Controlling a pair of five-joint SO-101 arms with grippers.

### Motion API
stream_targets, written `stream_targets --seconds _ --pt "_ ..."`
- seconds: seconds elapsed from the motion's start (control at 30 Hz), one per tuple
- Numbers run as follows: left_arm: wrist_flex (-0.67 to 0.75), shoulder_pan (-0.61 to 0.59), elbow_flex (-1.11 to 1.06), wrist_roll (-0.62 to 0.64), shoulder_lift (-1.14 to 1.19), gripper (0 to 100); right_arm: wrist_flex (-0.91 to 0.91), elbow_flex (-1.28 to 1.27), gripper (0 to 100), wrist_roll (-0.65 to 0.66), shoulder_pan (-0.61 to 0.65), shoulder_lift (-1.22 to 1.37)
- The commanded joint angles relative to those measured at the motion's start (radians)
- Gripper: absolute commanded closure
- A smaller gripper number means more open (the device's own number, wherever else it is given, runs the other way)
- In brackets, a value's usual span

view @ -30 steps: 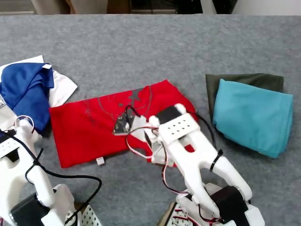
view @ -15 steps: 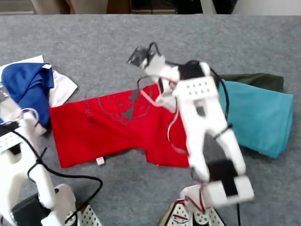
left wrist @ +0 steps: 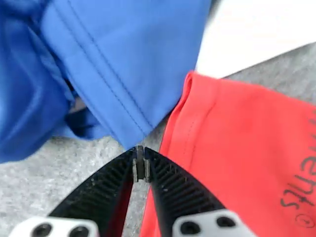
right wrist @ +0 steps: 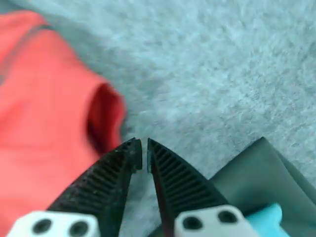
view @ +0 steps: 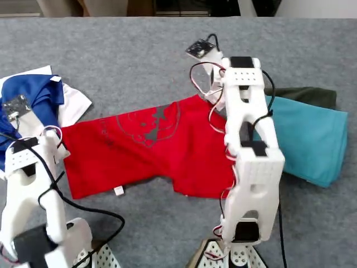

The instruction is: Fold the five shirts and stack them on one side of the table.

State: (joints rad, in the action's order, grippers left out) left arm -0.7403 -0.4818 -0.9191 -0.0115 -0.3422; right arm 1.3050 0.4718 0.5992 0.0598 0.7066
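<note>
A red shirt point(view: 150, 148) with a grey print lies spread in the middle of the table. My left gripper point(left wrist: 140, 170) is shut with nothing in it. It hovers where the red shirt's hem point(left wrist: 232, 148) meets a crumpled blue shirt point(left wrist: 113, 59). In the high view the left gripper point(view: 57, 142) stands at the red shirt's left corner. My right gripper point(right wrist: 144, 150) has its fingers almost together and holds nothing. It sits over bare cloth between the red shirt's far corner point(right wrist: 44, 113) and a dark green shirt point(right wrist: 252, 177). From above, the right gripper point(view: 216, 96) is mostly under its own arm.
The blue shirt point(view: 33, 100) lies on a white shirt point(view: 75, 106) at the left edge. A folded teal shirt point(view: 304, 137) rests on the dark green shirt point(view: 301, 95) at the right. Grey table cover point(view: 122, 61) lies open at the back.
The right arm swung from the red shirt's near edge out to its far right corner, and the shirt lies as it did before. The left arm moved up to the shirt's left corner.
</note>
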Motion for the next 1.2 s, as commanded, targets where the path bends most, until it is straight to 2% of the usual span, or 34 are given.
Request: stream_targets --seconds 0.0,0.13,0.33,0.47,0.57,0.73,0.87,1.07,1.17 --pt "-0.002 -0.005 0.054 0.006 0.097 98 -0.009 0.157 96.1 -0.005 -0.038 0.107" --pt "-0.017 -0.058 0.130 0.006 0.208 98 0.052 0.302 96.2 -0.005 -0.059 0.189" --pt "-0.060 -0.118 0.233 0.005 0.226 98 0.230 0.544 96.3 -0.005 -0.050 0.199" --pt "-0.215 -0.083 0.333 0.011 0.156 98 0.373 0.754 99.7 -0.005 0.002 0.205" --pt "-0.259 -0.028 0.358 0.054 0.087 98 0.439 0.829 99.5 -0.011 0.073 0.206" --pt "-0.262 0.098 0.358 0.095 0.056 98 0.410 0.763 99.5 -0.014 0.163 0.222" --pt "-0.253 0.157 0.358 0.129 0.088 98 0.330 0.705 99.5 -0.014 0.165 0.298" --pt "-0.104 0.152 0.325 0.126 0.282 98 0.239 0.739 99.5 -0.008 0.116 0.463" --pt "-0.120 0.117 0.350 0.133 0.389 98 0.256 0.809 99.5 -0.006 0.085 0.501"
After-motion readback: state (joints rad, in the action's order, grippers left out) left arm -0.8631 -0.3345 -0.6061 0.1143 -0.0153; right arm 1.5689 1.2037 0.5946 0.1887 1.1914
